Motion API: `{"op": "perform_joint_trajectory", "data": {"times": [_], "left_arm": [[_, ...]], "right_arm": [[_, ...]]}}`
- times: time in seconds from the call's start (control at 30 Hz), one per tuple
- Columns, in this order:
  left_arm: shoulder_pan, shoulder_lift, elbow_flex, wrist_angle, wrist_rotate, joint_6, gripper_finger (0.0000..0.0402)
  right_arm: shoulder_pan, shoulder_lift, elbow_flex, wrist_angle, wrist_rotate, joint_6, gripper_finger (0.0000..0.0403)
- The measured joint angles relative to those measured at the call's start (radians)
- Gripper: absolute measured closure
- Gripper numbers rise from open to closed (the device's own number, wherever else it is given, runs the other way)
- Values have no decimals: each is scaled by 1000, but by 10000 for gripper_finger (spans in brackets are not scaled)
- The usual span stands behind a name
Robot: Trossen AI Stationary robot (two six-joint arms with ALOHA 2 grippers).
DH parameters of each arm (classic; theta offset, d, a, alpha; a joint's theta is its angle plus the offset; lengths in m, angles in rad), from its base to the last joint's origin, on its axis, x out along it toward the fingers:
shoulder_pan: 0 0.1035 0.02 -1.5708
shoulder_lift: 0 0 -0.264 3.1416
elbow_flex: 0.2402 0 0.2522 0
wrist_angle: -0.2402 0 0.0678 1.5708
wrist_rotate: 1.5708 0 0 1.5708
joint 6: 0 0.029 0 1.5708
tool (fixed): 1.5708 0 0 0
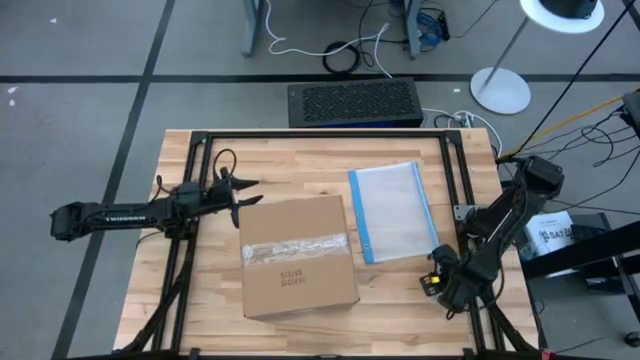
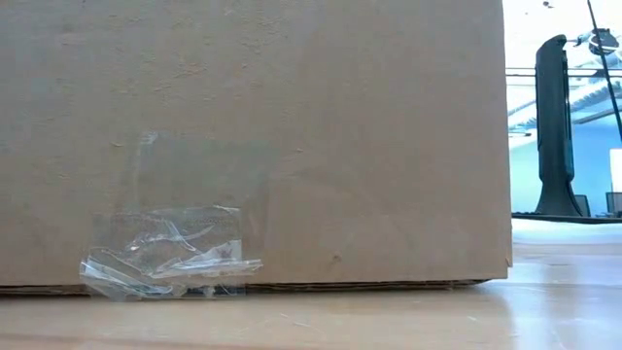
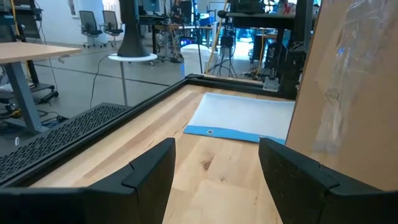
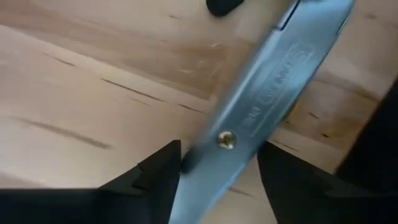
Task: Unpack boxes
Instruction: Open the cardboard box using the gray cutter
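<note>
Worktop (image 1: 200, 300), pale wood planks inside a black frame. Box (image 1: 298, 255), brown corrugated carton, largest item, lying flat near the middle of the worktop with its taped seam up, a placing that seems meant to give both arms access; tape strip (image 1: 295, 248) across the top still in place, so the carton reads as unopened. Clear pouch (image 1: 392, 212), blue-edged, flat just beside the carton on the right arm's side. Left gripper (image 1: 243, 190), arm stretched low and level over the worktop's far left part, fingers (image 3: 152, 168) spread and empty, just beside the carton's far corner. Right gripper (image 1: 447, 280), arm folded down at the worktop's right edge (wrist pitched steeply), fingers (image 4: 158, 168) parted around a metal utility knife (image 4: 267, 106); grip or release, cannot tell.
</note>
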Motion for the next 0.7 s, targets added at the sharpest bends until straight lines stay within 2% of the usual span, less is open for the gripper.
{"op": "perform_joint_trajectory", "data": {"times": [0.13, 0.27, 0.37, 0.53, 0.7], "left_arm": [[0, 0, 0, 0, 0, 0, 164], [0, 0, 0, 0, 0, 0, 164], [0, 0, 0, 0, 0, 0, 164], [0, 0, 0, 0, 0, 0, 164], [0, 0, 0, 0, 0, 0, 164]], "right_arm": [[-8, 66, 6, 29, -4, 2, 175], [-10, 102, 11, 27, -10, 5, 178], [-8, 102, 10, 36, -9, 8, 204], [-8, 93, 14, 40, -6, -13, 276], [-8, 95, 19, 32, 1, -29, 281]]}}
